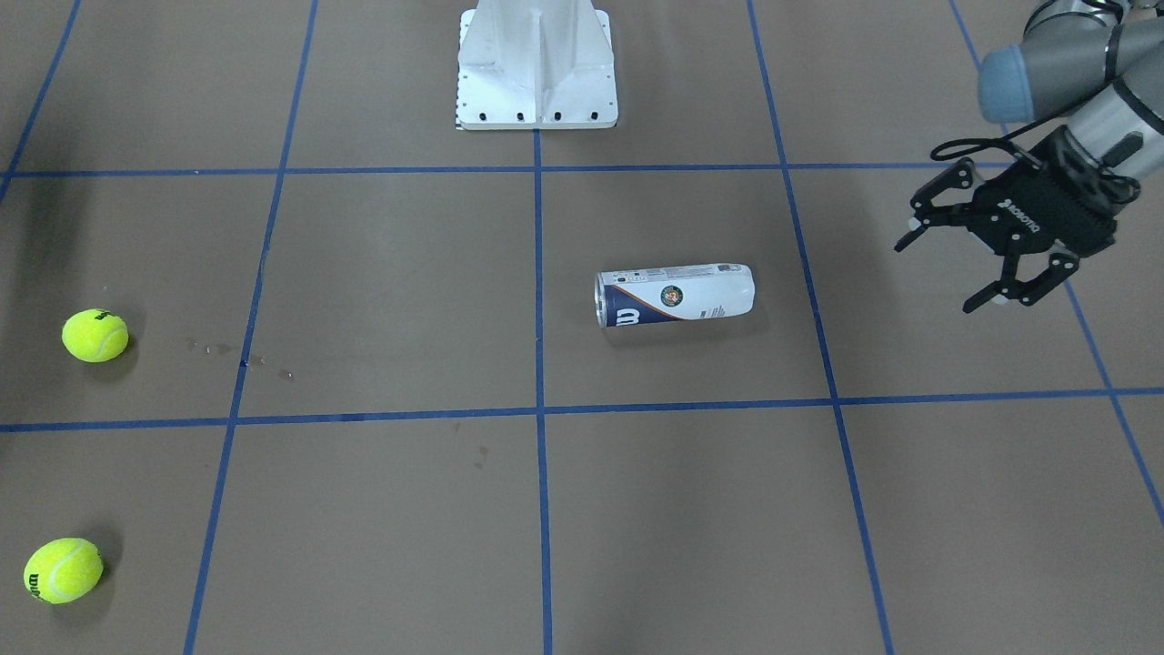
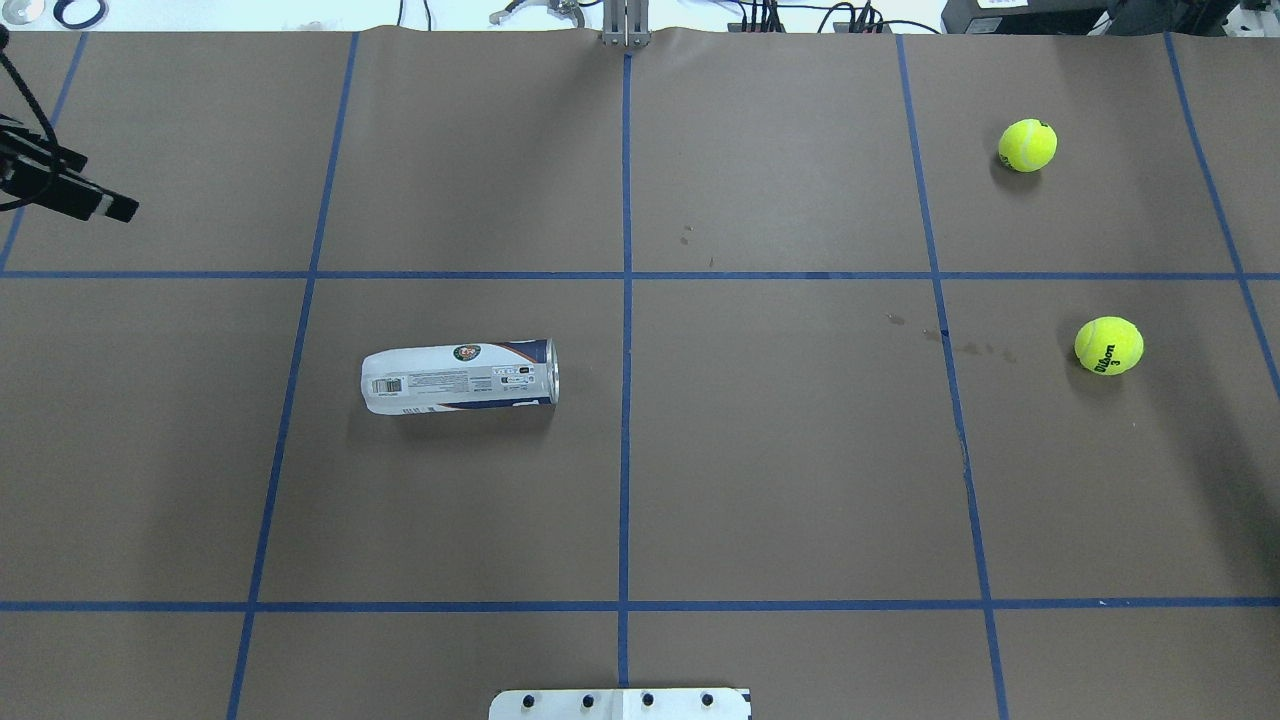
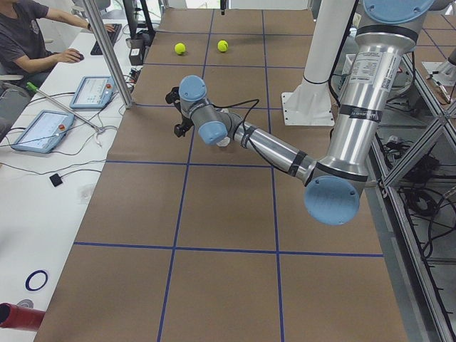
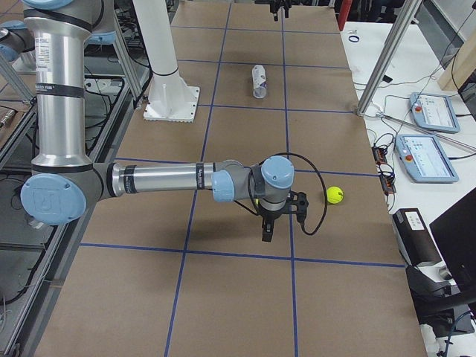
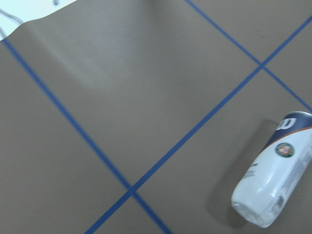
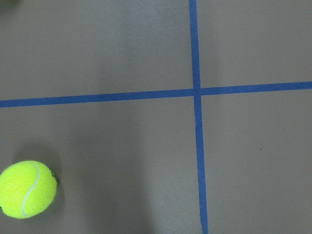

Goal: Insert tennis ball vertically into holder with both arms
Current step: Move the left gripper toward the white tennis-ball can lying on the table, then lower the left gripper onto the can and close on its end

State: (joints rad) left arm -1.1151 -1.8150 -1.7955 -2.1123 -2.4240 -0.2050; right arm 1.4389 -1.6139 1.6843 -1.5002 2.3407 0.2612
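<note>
From the front, the can [image 1: 675, 294] lies on its side on the table [image 1: 364, 273], in the robot's left half. Its long axis runs crosswise, closed end toward the left pincer [image 1: 938, 271], which hangs near, spread wide and empty, so I judge that arm the nearer. Overhead, the far ball [image 2: 1027, 145] and near ball [image 2: 1108, 345] sit well apart from the can. From the right end, the right pincer [image 4: 277, 216] hovers by them; it is open and empty.

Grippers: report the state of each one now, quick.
Left gripper: open, holding nothing.
Right gripper: open, holding nothing.
</note>
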